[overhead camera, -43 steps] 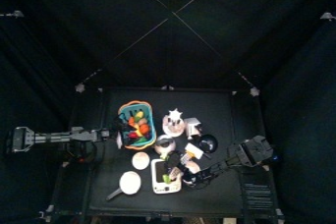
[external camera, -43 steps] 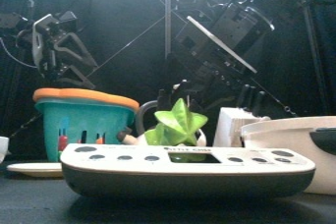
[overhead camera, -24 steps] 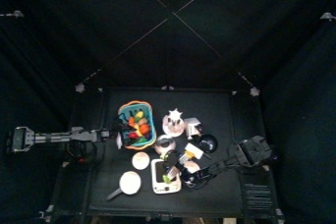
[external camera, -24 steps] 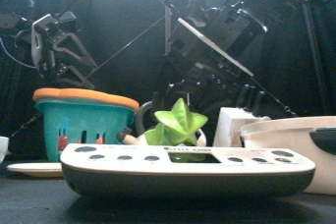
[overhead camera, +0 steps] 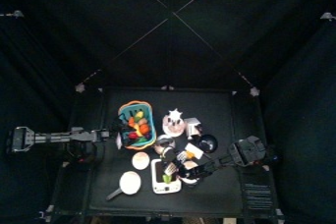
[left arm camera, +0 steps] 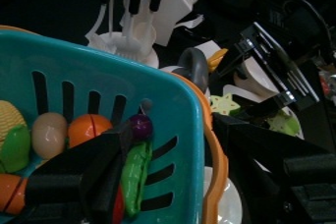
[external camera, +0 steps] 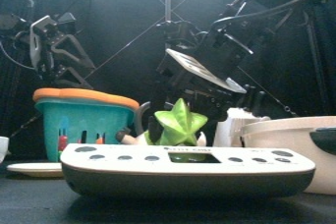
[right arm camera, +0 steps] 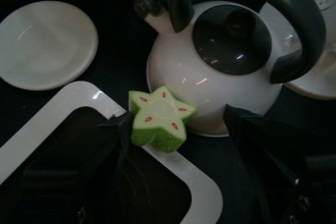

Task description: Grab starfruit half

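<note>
The starfruit half (right arm camera: pixel 160 118) is green with its star-shaped cut face up. It lies on the black table between a white kettle (right arm camera: pixel 230 51) and the white scale (right arm camera: pixel 79 159). In the front view the starfruit half (external camera: pixel 180 126) stands behind the scale (external camera: pixel 191 169). My right gripper (right arm camera: pixel 203 174) is open and hovers just short of the fruit, one jaw on each side, not touching it. In the top view the right gripper (overhead camera: pixel 186 158) reaches in over the table's middle. My left gripper (left arm camera: pixel 184 184) is open and hovers above the teal basket (left arm camera: pixel 79 90).
The teal basket (external camera: pixel 85 118) with an orange rim holds several toy fruits and vegetables at the left. A white plate (right arm camera: pixel 46 41) lies beyond the starfruit. A white bowl (external camera: pixel 296 140) stands at the front right. White utensils (left arm camera: pixel 138 27) stand behind the basket.
My right arm has come lower and further in towards the starfruit half. The left arm has not moved.
</note>
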